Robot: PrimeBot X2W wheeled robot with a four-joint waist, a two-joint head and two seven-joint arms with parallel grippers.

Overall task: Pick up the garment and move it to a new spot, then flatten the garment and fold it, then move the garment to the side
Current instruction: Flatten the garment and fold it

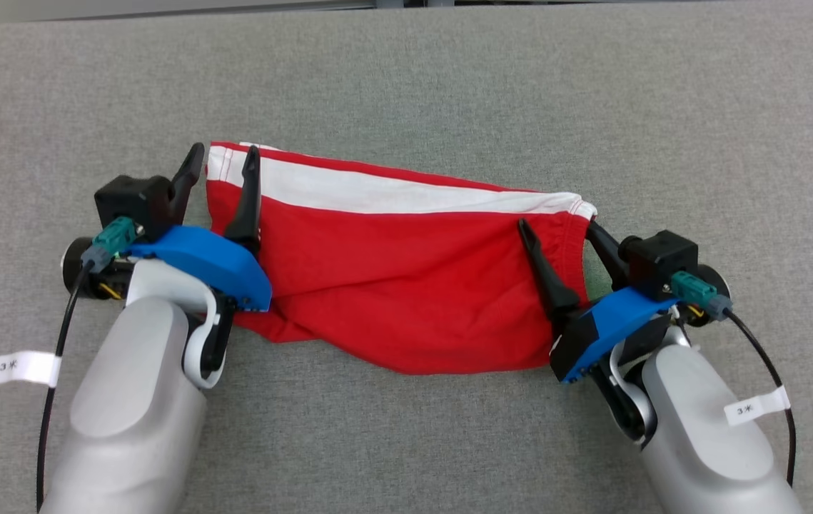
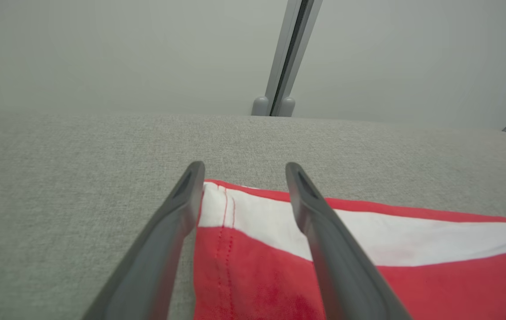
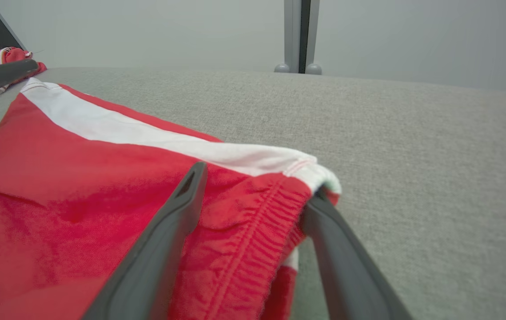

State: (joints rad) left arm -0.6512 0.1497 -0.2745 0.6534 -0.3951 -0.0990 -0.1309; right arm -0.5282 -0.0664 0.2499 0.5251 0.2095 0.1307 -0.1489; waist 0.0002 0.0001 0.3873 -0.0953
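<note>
The red garment (image 1: 406, 285) lies spread on the grey table (image 1: 449, 86), with the left gripper (image 1: 225, 153) and right gripper (image 1: 556, 227) at its two ends, fingers apart and holding nothing. I fear the right one's outer finger, tucked against the waistband (image 3: 253, 249), may hook it and wrinkle the cloth.

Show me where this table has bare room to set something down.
Bare: the grey fabric tabletop beyond the red shorts with a white stripe, and the strip on their near side. Crowded: both ends of the shorts, where the left end effector and right end effector sit.
</note>
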